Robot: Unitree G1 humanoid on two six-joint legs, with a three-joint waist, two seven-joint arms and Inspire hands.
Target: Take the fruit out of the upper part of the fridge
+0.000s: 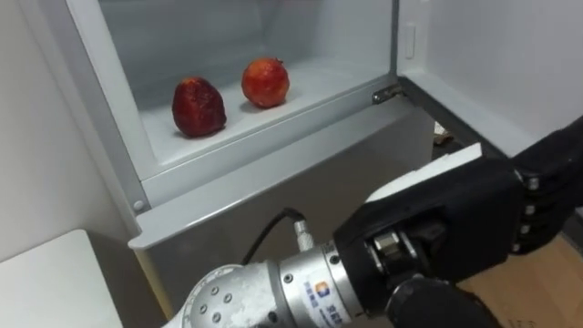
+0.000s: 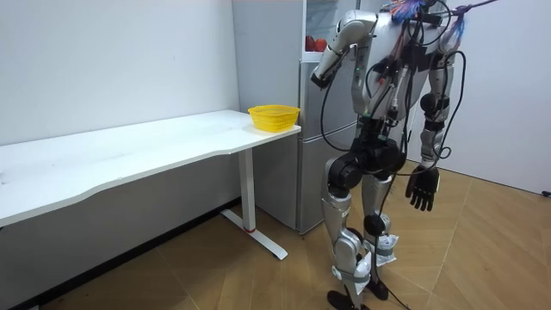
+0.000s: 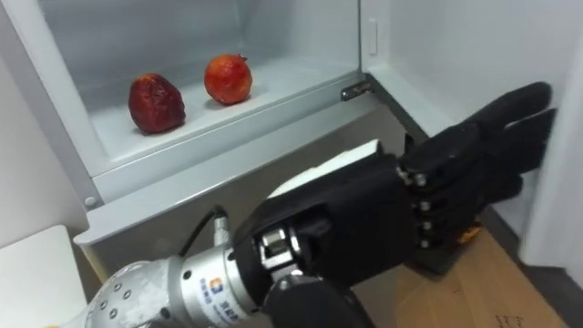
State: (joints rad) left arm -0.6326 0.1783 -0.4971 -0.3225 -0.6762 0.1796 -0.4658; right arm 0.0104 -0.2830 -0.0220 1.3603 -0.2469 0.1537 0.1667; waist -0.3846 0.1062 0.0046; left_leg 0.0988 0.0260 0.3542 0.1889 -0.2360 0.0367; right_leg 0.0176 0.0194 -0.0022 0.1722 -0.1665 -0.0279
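Observation:
The upper fridge compartment (image 1: 239,133) stands open in front of me. On its white shelf lie two red fruits: a dark, wrinkled one (image 1: 198,107) on the left and a rounder, brighter one (image 1: 265,82) to its right. My left hand (image 1: 455,214) is raised below and to the right of the shelf. It is open, its straight fingers (image 3: 496,150) pointing right toward the inner side of the open door (image 1: 510,64), and it holds nothing. My right hand (image 2: 422,188) hangs open at my side in the room view.
I stand close in front of the grey fridge (image 2: 310,138). A white table (image 2: 129,155) runs along the wall on my left, with a yellow basket (image 2: 274,116) at its end next to the fridge. The table's corner (image 1: 46,282) shows at lower left.

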